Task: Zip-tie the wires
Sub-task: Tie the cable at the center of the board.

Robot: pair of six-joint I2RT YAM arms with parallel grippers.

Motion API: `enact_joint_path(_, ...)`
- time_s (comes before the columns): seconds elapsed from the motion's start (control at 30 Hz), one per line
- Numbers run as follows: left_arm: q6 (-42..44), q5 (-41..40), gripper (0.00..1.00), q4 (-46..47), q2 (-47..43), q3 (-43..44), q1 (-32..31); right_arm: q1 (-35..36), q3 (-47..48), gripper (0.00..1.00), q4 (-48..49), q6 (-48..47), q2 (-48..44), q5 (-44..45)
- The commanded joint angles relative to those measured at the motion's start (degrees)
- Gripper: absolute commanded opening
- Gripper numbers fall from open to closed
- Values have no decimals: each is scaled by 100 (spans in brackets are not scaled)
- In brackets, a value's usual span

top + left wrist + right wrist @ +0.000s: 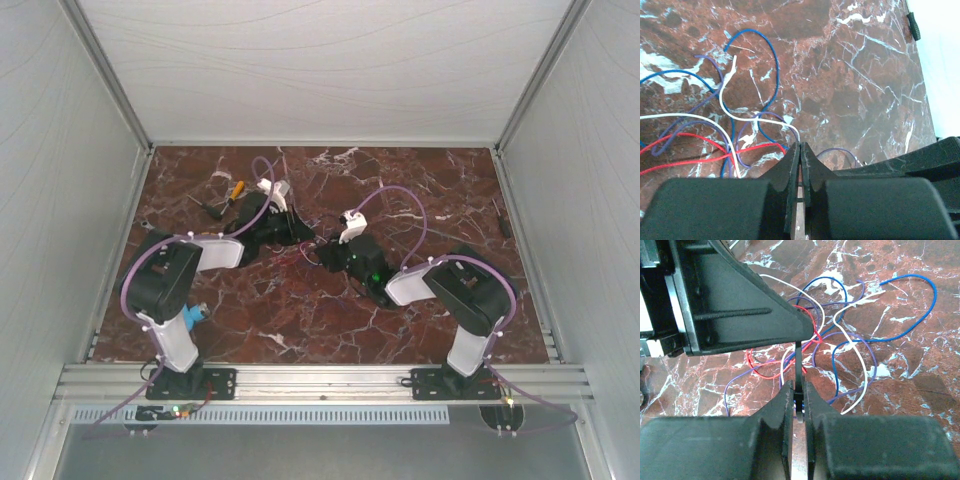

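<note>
The wires (840, 325) lie as a loose tangle of thin red, blue, purple and white loops on the marble table, also in the left wrist view (740, 125) and small at mid-table (305, 250). My right gripper (799, 385) is shut on the head end of a black zip tie (798, 360). Its strap runs straight up over the red and white strands to the tip of my left gripper's fingers (740, 305). My left gripper (800, 145) is shut, tips touching, just past the wire loops. Both grippers meet tip to tip over the tangle (312, 248).
A yellow-handled tool (235, 190) and a dark tool (210, 208) lie at the back left. A small black item (503, 222) sits by the right wall, also seen in the left wrist view (914, 25). White walls enclose the table on three sides.
</note>
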Motion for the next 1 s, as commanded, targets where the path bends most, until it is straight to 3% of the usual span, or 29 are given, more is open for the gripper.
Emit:
enact_joint_path(0.0,317,-762,0,211,125,407,295,98,-142,0,-69,7,-19,105)
enact_joint_path(0.97,647,-880,0,-8,769,1136,983,240,-150,0,1,-27,176,249)
